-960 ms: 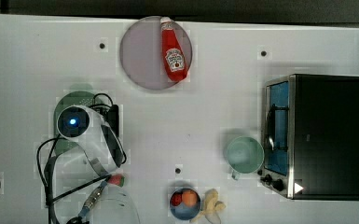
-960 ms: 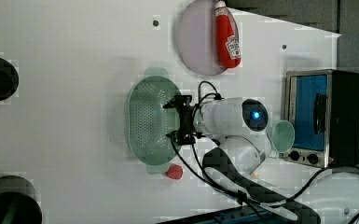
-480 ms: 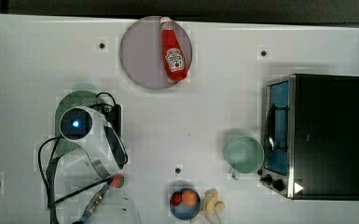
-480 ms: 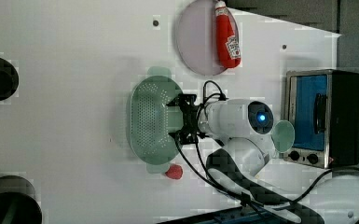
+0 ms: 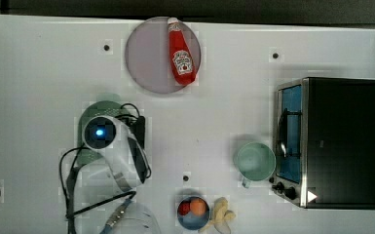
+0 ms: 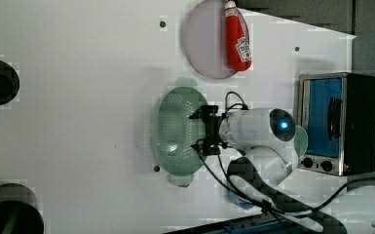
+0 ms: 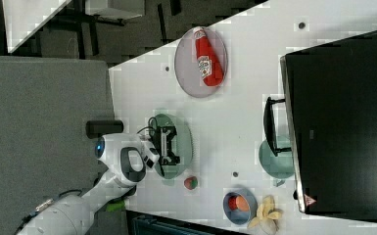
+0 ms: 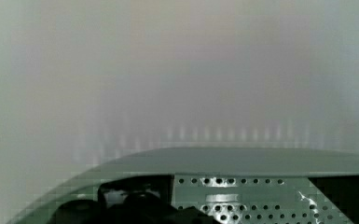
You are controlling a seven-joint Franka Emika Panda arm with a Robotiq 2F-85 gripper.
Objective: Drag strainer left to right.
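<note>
The strainer [image 6: 173, 131] is a pale mint-green oblong colander lying on the white table, left of centre in the top view [image 5: 104, 106], where my arm covers most of it. My gripper [image 6: 198, 130] hangs low over the strainer's side nearest the arm, its two black fingers spread wide apart and nothing held between them. In the right view the gripper [image 7: 169, 144] sits over the middle of the strainer [image 7: 182, 139]. The wrist view shows the strainer's rim [image 8: 242, 161] and its holes very close.
A greyish-lilac plate [image 5: 146, 53] with a red ketchup bottle [image 5: 181, 53] lies at the back. A mint mug [image 5: 255, 162] stands beside the toaster oven [image 5: 331, 141]. A blue bowl of fruit [image 5: 193, 213] and a banana [image 5: 221, 213] sit near the front edge. A small red strawberry [image 7: 190, 183] lies by the strainer.
My arm and the strainer under the gripper have shifted a little toward the top view's right. The fingers have stayed spread.
</note>
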